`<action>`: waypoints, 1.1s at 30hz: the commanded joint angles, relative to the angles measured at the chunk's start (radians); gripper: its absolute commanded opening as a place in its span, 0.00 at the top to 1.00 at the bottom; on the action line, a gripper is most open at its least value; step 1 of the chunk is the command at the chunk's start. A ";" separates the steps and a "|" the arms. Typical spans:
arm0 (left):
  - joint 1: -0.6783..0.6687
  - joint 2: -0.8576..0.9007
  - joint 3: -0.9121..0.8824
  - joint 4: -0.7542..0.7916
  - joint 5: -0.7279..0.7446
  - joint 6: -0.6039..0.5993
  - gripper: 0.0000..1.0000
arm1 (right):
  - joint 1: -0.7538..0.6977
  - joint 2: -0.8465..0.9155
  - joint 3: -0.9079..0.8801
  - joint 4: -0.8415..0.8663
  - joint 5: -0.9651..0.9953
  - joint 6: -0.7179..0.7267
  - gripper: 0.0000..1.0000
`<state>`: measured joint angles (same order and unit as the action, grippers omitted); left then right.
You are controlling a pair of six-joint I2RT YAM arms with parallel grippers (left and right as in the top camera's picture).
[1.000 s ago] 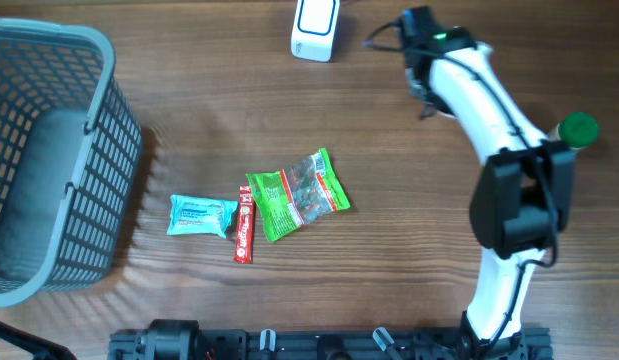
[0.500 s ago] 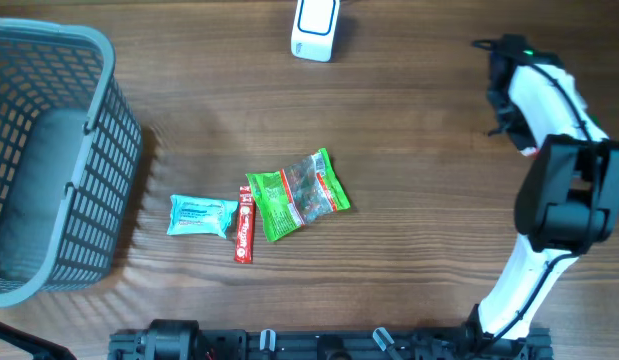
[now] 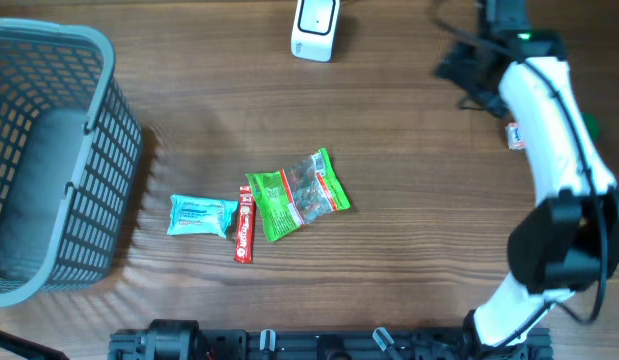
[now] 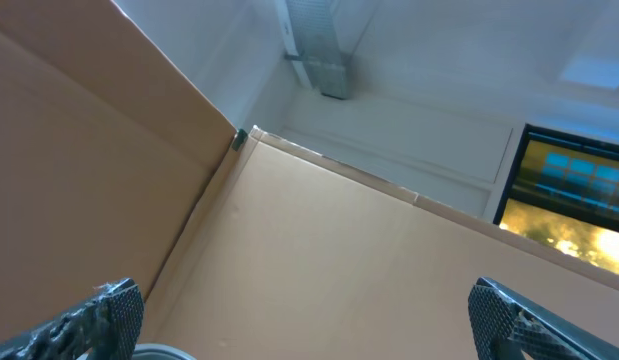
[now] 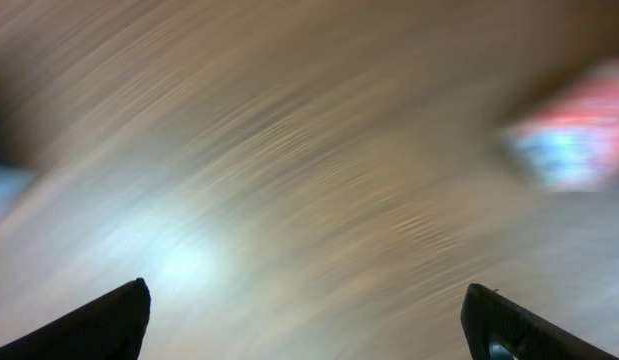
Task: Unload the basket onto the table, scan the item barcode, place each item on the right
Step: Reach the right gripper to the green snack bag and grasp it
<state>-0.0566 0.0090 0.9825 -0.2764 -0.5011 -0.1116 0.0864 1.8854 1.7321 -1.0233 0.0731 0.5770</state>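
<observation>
Snack packets: green packet [image 3: 297, 193], red stick [image 3: 245, 225] and blue packet [image 3: 202, 215] lying flat side by side at lower centre of the overhead view; none held, all well apart from the scanner.
Left gripper [image 4: 309, 320]: fingers spread wide with nothing between; pointed up at cardboard and ceiling, away from the table.
Basket [image 3: 124, 170]: grey, at the left edge; no packet visible inside.
Small red-and-white item [image 3: 512, 135]: on the wood at right, not gripped.
Right gripper [image 5: 309, 325]: fingers wide apart and empty, over bare wood; wrist view heavily blurred.
Scanner [image 3: 315, 28]: white, top centre, nothing in front of it.
Progress: no barcode being presented; for the three centre packets, likely all left to do, from pick-up to showing at the scanner. Small item's scan status impossible to tell.
</observation>
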 commanded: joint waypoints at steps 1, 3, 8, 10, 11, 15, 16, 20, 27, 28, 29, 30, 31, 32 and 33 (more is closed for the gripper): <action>0.007 -0.005 -0.003 0.004 -0.006 -0.009 0.00 | 0.152 -0.019 -0.006 -0.067 -0.383 -0.287 0.00; 0.007 -0.005 -0.003 0.011 -0.006 -0.009 0.00 | 0.229 -0.019 -0.037 -0.098 -0.385 -0.260 0.00; 0.007 -0.005 -0.003 0.055 -0.007 -0.008 0.00 | 0.378 -0.019 -0.134 -0.123 -0.381 0.050 0.00; 0.007 -0.005 -0.003 0.063 -0.010 -0.008 0.00 | 0.444 -0.020 -0.170 -0.134 -0.365 0.166 0.00; 0.007 -0.005 -0.003 0.064 -0.010 -0.008 0.00 | 0.479 -0.020 -0.179 -0.142 -0.343 0.205 0.00; 0.007 -0.005 -0.003 0.064 -0.010 -0.008 0.00 | 0.626 -0.024 -0.186 -0.182 -0.240 0.323 0.00; 0.007 -0.005 -0.003 0.064 -0.010 -0.008 0.00 | 0.663 -0.026 -0.186 -0.189 -0.213 0.351 0.00; 0.007 -0.005 -0.003 0.064 -0.010 -0.009 0.00 | 0.780 -0.029 -0.188 -0.175 -0.121 0.515 0.00; 0.007 -0.005 -0.003 0.072 -0.010 -0.009 0.00 | 0.821 -0.029 -0.324 0.068 -0.175 0.792 0.00; 0.007 -0.005 -0.003 0.072 -0.010 -0.009 0.00 | 0.820 -0.029 -0.354 0.100 -0.185 0.815 0.00; 0.007 -0.005 -0.003 0.073 -0.010 -0.009 0.00 | 0.820 -0.029 -0.403 0.154 -0.216 0.845 0.00; 0.007 -0.005 -0.003 0.073 -0.010 -0.009 0.00 | 0.820 -0.029 -0.446 0.205 -0.236 0.854 0.00; 0.007 -0.005 -0.003 0.072 -0.010 -0.009 0.00 | 0.820 -0.029 -0.486 0.254 -0.249 0.868 0.00; 0.007 -0.005 -0.003 0.072 -0.010 -0.008 0.00 | 0.820 -0.029 -0.522 0.304 -0.249 0.869 0.00; 0.007 -0.005 -0.003 0.072 -0.010 -0.008 0.00 | 0.820 -0.029 -0.546 0.343 -0.245 0.870 0.00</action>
<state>-0.0566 0.0090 0.9825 -0.2077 -0.5011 -0.1116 0.9081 1.8519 1.2758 -0.7574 -0.1398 1.3479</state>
